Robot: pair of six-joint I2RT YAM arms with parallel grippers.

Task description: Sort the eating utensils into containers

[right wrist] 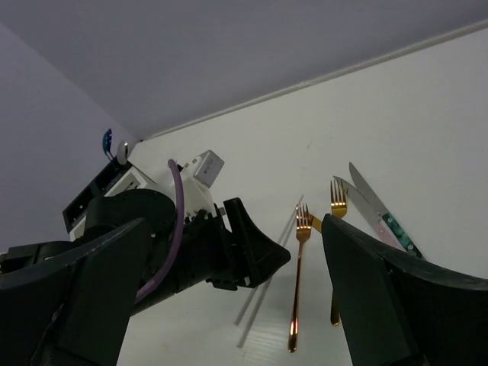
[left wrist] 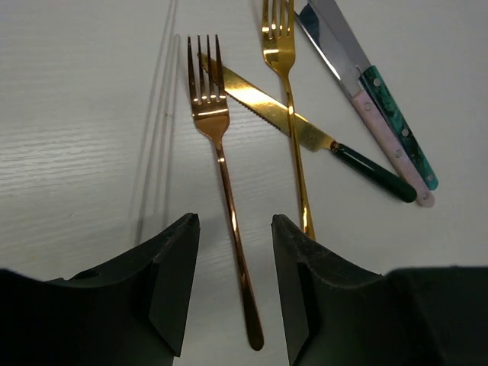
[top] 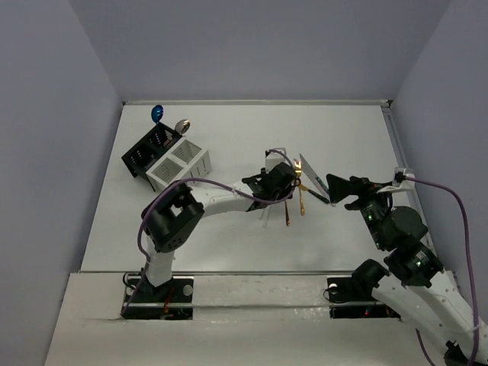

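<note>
As the rose-gold fork point(left wrist: 210, 114) lies flat on the surface point(left wrist: 76, 122), its tines pointing away, the left hand point(left wrist: 235, 229) straddles its handle, jaws part-open, touching nothing. Right hand point(top: 331, 190) gapes empty, farther off.

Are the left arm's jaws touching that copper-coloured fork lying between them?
Apart. In the left wrist view the copper fork lies between the jaws, with bare table showing on each side of its handle.
</note>
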